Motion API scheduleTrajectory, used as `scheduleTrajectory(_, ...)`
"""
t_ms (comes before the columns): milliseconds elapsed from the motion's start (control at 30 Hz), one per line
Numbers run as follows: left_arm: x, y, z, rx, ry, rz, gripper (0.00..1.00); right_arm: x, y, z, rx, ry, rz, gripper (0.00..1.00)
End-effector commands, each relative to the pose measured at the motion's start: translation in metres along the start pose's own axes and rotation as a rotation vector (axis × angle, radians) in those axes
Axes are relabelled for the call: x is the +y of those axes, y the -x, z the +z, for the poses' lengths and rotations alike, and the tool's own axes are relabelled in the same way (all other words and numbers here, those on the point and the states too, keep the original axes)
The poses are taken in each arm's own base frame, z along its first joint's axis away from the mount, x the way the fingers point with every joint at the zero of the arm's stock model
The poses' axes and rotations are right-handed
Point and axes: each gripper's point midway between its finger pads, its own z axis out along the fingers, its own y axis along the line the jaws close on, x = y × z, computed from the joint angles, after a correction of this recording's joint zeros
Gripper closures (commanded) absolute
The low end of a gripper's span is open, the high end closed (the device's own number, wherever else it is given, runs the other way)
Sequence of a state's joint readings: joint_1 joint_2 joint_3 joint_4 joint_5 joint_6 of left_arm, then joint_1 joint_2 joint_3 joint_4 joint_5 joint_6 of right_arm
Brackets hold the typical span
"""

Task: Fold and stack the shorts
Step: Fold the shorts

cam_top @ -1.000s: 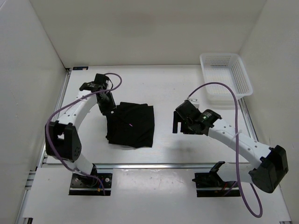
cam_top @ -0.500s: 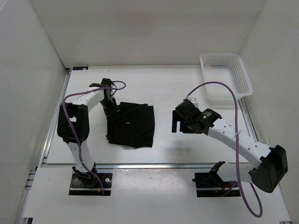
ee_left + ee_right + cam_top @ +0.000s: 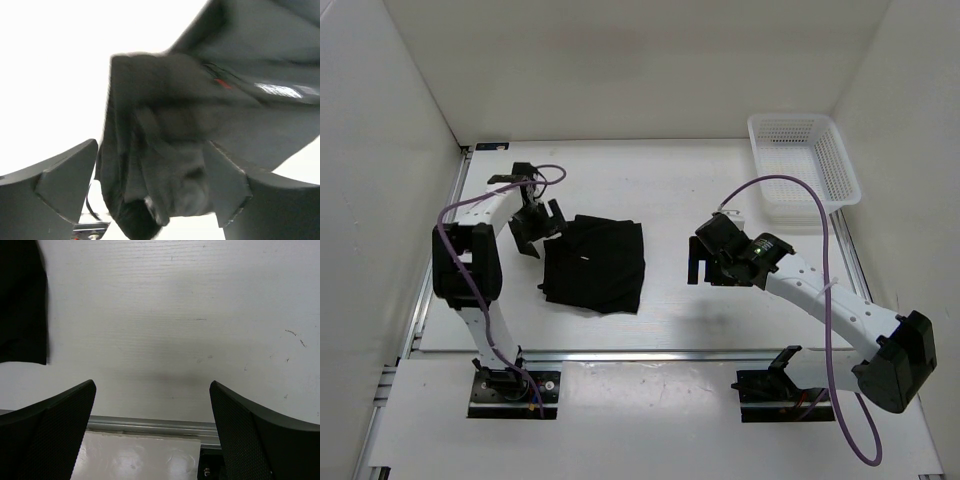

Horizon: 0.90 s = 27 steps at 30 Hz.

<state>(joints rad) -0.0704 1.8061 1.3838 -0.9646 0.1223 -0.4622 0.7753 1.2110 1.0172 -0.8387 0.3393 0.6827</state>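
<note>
The black shorts lie folded in a rough square on the white table, left of centre. My left gripper hangs at their upper left edge with its jaws wide apart. In the left wrist view a bunched fold of the shorts fills the gap between the fingers, blurred and close, and neither pad presses on it. My right gripper hovers open over bare table to the right of the shorts. A corner of the shorts shows at the upper left of the right wrist view, with nothing in the right gripper.
A white mesh basket stands at the back right corner. White walls close in the table on the left, back and right. A metal rail runs along the near edge, between the table top and the arm bases.
My left gripper has shut on the shorts' left edge and then opened, letting go. The shorts have slid slightly to the left. The right arm has stayed still.
</note>
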Motion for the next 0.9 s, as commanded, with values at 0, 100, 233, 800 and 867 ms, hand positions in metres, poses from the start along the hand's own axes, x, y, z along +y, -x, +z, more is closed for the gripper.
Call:
scheduleTrajectory(0,0.008,-0.006,0.023,0.058,0.013,0.010,0.00,0.000,0.004,-0.011,-0.021,0.016,0.004,0.01)
scheduleTrajectory(100,0.017,-0.002,0.026,0.045,0.023,-0.010,0.00,-0.003,0.004,-0.013,-0.032,0.013,0.006,0.01)
scheduleTrajectory(233,0.020,-0.006,0.033,0.066,0.011,-0.022,0.12,-0.004,0.001,-0.011,-0.025,0.008,0.014,0.01)
scheduleTrajectory(800,-0.049,-0.025,-0.067,-0.107,-0.128,0.138,0.90,-0.009,-0.004,-0.007,-0.011,-0.016,0.007,0.01)
scheduleTrajectory(867,-0.062,-0.030,-0.077,-0.107,-0.141,0.162,0.90,-0.009,-0.005,-0.005,-0.004,-0.022,0.004,0.01)
